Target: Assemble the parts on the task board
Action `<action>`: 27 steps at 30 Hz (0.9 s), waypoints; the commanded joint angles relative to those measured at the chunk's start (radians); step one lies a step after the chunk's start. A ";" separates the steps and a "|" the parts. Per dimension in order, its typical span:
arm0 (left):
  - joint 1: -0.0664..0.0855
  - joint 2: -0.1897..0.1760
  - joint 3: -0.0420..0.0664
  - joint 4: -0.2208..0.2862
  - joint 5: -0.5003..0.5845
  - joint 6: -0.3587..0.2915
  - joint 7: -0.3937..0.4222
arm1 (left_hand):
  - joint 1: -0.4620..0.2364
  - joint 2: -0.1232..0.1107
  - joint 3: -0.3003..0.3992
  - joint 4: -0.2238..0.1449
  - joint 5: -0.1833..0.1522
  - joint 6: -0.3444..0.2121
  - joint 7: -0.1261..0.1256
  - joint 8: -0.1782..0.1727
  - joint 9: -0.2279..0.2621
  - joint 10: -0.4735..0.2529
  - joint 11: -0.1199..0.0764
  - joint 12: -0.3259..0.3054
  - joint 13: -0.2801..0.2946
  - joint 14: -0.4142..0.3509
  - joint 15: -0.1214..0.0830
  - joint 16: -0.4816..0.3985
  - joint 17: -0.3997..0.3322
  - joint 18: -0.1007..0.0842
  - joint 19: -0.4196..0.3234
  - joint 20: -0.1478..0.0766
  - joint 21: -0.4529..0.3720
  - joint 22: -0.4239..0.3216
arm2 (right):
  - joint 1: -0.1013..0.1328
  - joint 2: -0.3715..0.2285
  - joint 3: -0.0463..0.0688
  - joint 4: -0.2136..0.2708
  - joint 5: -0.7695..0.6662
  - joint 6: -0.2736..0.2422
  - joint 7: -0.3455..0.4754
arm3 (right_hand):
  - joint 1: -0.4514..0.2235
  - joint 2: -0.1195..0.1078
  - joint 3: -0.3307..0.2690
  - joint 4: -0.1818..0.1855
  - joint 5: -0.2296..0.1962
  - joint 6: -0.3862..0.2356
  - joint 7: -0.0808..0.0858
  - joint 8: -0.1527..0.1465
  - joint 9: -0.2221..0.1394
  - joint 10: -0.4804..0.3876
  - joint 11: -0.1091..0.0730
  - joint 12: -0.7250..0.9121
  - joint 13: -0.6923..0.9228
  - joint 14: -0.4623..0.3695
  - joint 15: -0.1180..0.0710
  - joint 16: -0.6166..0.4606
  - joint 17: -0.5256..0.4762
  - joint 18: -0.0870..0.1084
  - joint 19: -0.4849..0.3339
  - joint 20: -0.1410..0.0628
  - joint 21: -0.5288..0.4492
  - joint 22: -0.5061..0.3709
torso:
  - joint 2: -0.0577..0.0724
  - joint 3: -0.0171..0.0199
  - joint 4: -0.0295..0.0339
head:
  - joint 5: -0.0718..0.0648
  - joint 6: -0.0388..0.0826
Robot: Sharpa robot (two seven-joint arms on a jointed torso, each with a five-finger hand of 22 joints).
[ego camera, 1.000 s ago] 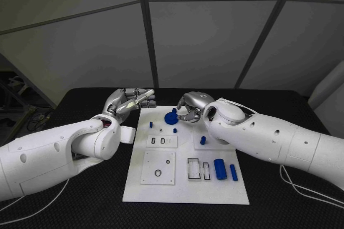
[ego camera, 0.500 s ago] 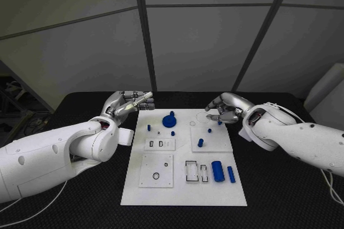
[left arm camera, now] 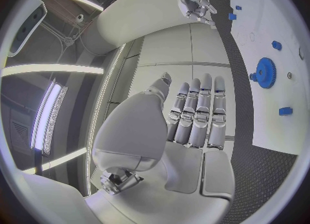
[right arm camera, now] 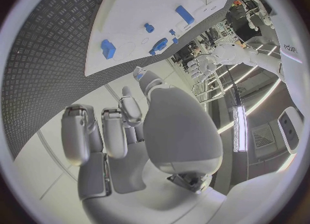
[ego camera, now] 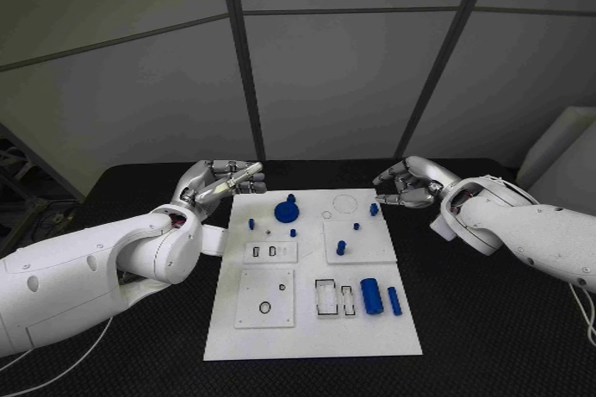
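A: What is to be noted on the board (ego camera: 311,315)?

B: A blue gear (ego camera: 287,212) is seated at the far end of the board, with a small peg (ego camera: 291,195) just behind it. A second ago the right hand (ego camera: 406,185) was bent over that gear; the hand has since been drawn back and is now held off the board's far right corner, above the black table (ego camera: 484,328).

A: Was anything carried away with it?

B: Nothing is seen between its fingers (right arm camera: 82,136). They are curled inward on nothing, as the right wrist view also suggests. The gear is left standing where it was, so that placement is judged to be finished.

A: And the left hand (ego camera: 221,182)?

B: It is held beside the board's far left corner, much as it was before. Its fingers (left arm camera: 197,113) are stretched out straight and close together, and nothing is gripped.

A: What is left to be done?

B: Several parts are still loose. A thick blue cylinder (ego camera: 369,294) and a thinner bar (ego camera: 394,300) lie at the near right of the board, beside outlined slots (ego camera: 332,297). Small blue pegs (ego camera: 340,247) stand on the raised plates further up. An oval recess (ego camera: 264,307) on the near left plate is unfilled. The task is therefore judged to be only partly done, and another part would be expected to be fetched next.
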 commanded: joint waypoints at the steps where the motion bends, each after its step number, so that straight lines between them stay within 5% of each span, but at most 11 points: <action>1: 0.000 0.003 0.000 -0.002 -0.013 0.021 0.004 | -0.007 0.002 0.006 -0.003 -0.006 -0.003 -0.002 -0.006 -0.001 -0.004 0.004 -0.006 -0.002 0.003 0.000 -0.001 0.001 -0.016 0.004 -0.003 0.003 0.001 | 0.001 0.009 0.000 -0.021 -0.003 0.039 0.029 | 0.005 -0.006 -0.005 -0.005 0.002 -0.014 0.000 -0.006 -0.003 -0.010 -0.001 -0.009 -0.004 0.076 0.001 -0.003 0.145 0.011 -0.007 0.001 -0.007 0.128 | 0.001 -0.0019 0.0020 | -0.001 -0.004; 10: -0.002 0.006 0.000 -0.004 -0.013 0.021 0.006 | -0.008 0.001 0.007 -0.004 -0.006 -0.007 0.000 -0.010 -0.002 -0.009 0.006 -0.010 -0.003 -0.001 0.003 -0.006 0.000 -0.017 0.002 -0.002 0.002 0.000 | 0.000 0.034 0.000 -0.069 -0.041 0.096 0.013 | 0.018 -0.008 -0.020 -0.016 0.003 -0.064 0.005 -0.006 -0.015 -0.031 0.004 -0.028 -0.022 0.077 0.006 -0.001 0.151 0.013 -0.016 0.006 -0.014 0.117 | 0.000 -0.0036 0.0027 | -0.004 -0.009; 27: -0.002 0.004 0.000 -0.004 -0.013 0.017 0.007 | -0.008 0.000 0.007 -0.004 -0.006 -0.008 0.001 -0.011 -0.002 -0.012 0.007 -0.012 -0.003 -0.003 0.004 -0.009 0.000 -0.017 0.000 -0.002 0.001 0.000 | -0.014 0.059 0.000 -0.107 -0.080 0.146 -0.003 | 0.015 -0.003 -0.031 -0.014 0.003 -0.057 0.008 0.003 -0.016 -0.029 0.007 -0.024 -0.018 0.078 0.008 0.001 0.155 0.013 -0.016 0.008 -0.015 0.117 | 0.000 -0.0018 0.0016 | -0.001 -0.017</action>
